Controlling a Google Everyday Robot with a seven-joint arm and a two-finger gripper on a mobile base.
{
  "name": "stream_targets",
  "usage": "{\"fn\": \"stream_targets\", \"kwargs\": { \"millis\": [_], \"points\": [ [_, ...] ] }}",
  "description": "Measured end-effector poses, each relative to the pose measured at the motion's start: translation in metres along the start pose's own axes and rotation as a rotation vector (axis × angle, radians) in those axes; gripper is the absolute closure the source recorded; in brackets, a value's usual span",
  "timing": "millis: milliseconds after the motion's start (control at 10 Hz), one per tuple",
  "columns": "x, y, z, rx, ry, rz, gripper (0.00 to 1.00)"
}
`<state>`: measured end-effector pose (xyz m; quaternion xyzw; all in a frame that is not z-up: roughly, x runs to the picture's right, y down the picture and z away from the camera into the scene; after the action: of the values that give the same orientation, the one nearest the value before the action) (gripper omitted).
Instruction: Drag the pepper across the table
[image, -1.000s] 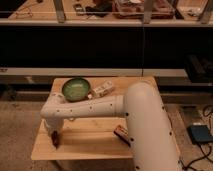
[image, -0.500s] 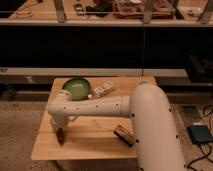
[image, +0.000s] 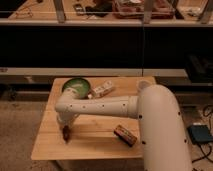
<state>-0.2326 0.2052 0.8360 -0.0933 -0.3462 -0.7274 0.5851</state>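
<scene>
At the jaws: gripper (image: 65, 134), low over the table (image: 95, 145), near its front left edge
Jaw state: cannot tell
Pepper (image: 66, 133): dark sliver right at the jaws; held or only touched, cannot tell
Right of jaws: dark-and-red box (image: 125, 135), well apart
Beyond jaws: green bowl (image: 76, 86), white carton (image: 102, 90)
</scene>
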Motion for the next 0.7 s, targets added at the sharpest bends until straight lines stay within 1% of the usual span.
{"fn": "stream_targets", "kwargs": {
  "millis": [300,500,700],
  "points": [
    [0.003,0.017,-0.006,-0.022,0.004,0.013,0.88],
    [0.005,0.022,-0.009,-0.021,0.010,0.016,0.88],
    [0.007,0.029,-0.011,-0.011,0.015,0.031,0.88]
  ]
}}
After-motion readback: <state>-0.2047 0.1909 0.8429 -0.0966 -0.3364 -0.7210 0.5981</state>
